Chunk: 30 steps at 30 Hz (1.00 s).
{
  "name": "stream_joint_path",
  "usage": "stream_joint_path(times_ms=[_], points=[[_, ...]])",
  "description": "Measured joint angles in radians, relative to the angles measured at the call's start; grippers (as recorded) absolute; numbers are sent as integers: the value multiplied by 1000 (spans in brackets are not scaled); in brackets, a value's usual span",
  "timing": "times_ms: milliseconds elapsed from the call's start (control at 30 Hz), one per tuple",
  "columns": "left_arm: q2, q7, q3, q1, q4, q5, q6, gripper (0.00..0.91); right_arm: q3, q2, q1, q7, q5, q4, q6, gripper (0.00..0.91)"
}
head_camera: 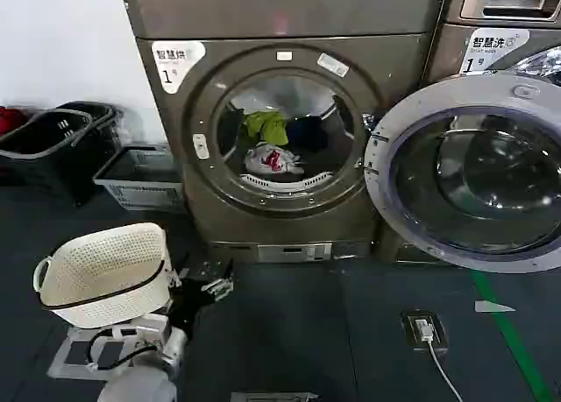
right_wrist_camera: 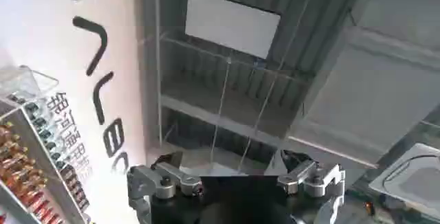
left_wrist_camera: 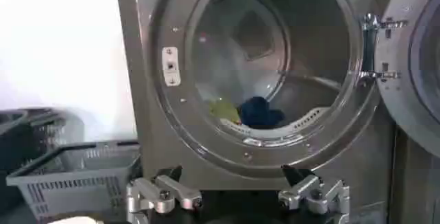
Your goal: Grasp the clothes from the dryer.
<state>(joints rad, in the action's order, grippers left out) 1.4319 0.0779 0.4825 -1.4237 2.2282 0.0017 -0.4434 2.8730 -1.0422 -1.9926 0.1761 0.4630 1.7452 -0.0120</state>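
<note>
Dryer (head_camera: 280, 139): door (head_camera: 469, 174) swung open, clothes (head_camera: 273, 148) piled inside drum. Left tool (left_wrist_camera: 237, 194): spread wide, empty, facing porthole. Right tool (right_wrist_camera: 234, 181): spread wide, empty, aimed upward.

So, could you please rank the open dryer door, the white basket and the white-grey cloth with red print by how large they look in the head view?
1. Dryer door, largest.
2. White basket, though it sits nearer the camera.
3. White-grey cloth, smallest.

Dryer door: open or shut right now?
Open. The dryer has its door swung fully out to the side, leaving the drum exposed with the clothes still inside. The left end effector faces the opening, fingers apart.
</note>
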Motion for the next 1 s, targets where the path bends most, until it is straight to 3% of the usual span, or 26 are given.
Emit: stream_joint_path(times_ms=[1000], points=[[-6,4,-3,-11,21,-4,1,907,-41,-4,31,14,44,19,1,907]])
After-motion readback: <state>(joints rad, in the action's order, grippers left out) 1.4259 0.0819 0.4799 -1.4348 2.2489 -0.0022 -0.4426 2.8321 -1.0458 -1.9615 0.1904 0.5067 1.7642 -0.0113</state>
